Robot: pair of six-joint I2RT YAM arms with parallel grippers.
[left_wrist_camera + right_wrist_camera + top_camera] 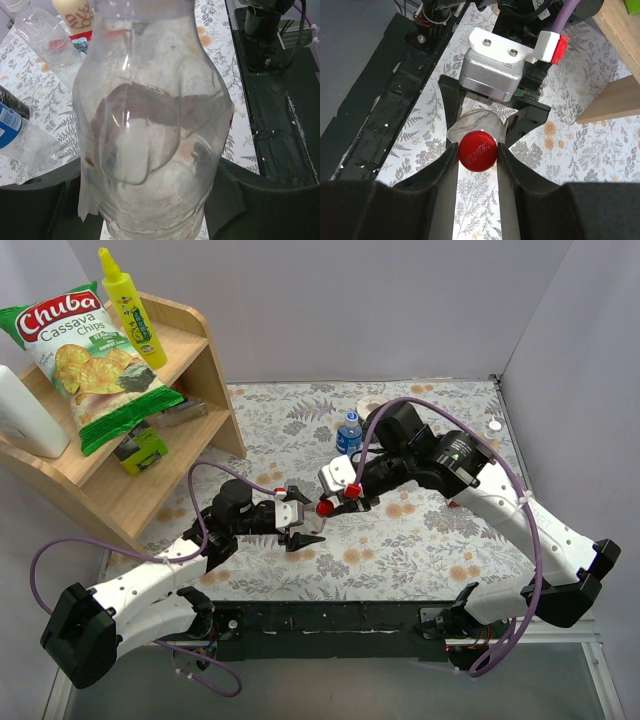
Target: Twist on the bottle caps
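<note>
1. Cross-threading is the main risk. The red cap (477,153) sits at the mouth of the clear bottle (150,130), and the threads are hidden. If the cap meets the neck crookedly, turning will likely jam it.
2. The bottle looks thin and soft. Under the twist it may spin or buckle in its grip, so the cap never tightens.
3. The cap is held only by its rim, so it could pop out sideways.
4. The right gripper (332,504) reaches in from the right, its jaws narrow and pinching the cap.
5. The left gripper (296,531) stretches in from the left. Its jaws are spread wide around the bottle's body and hold it, mouth towards the right gripper.
</note>
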